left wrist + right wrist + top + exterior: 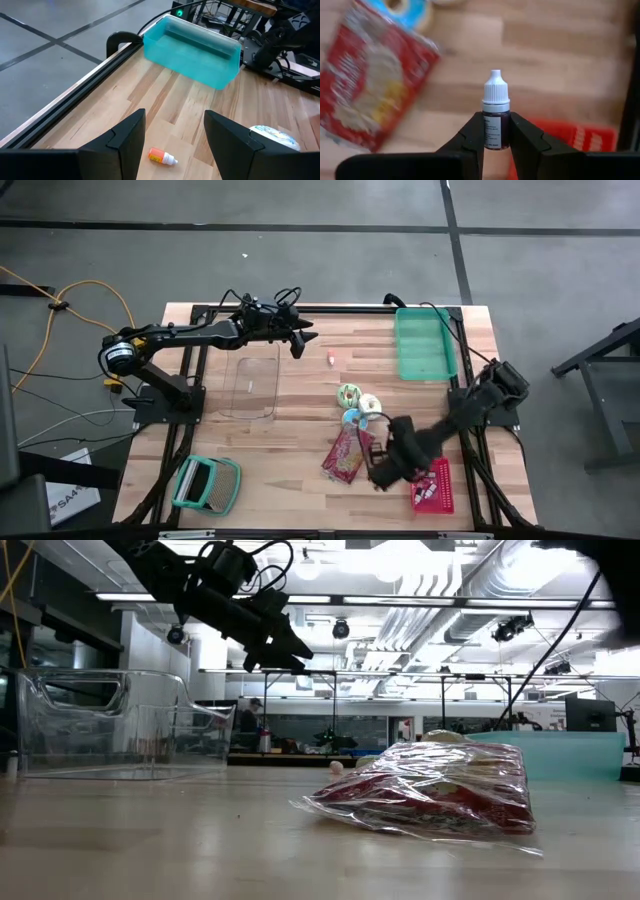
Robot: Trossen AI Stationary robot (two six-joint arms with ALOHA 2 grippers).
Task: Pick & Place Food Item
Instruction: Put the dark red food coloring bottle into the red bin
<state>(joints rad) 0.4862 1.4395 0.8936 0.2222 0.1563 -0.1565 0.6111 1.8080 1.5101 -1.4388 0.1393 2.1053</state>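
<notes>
High view puts your left gripper just beside the clear bin, fingers apart and empty. Your right gripper is clamped on a small dropper bottle — lifted, between the red snack bag and the red tray. Next: carry it to a container.

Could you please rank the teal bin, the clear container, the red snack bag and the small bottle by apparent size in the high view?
1. Clear container
2. Teal bin, nearly the same
3. Red snack bag
4. Small bottle
</notes>
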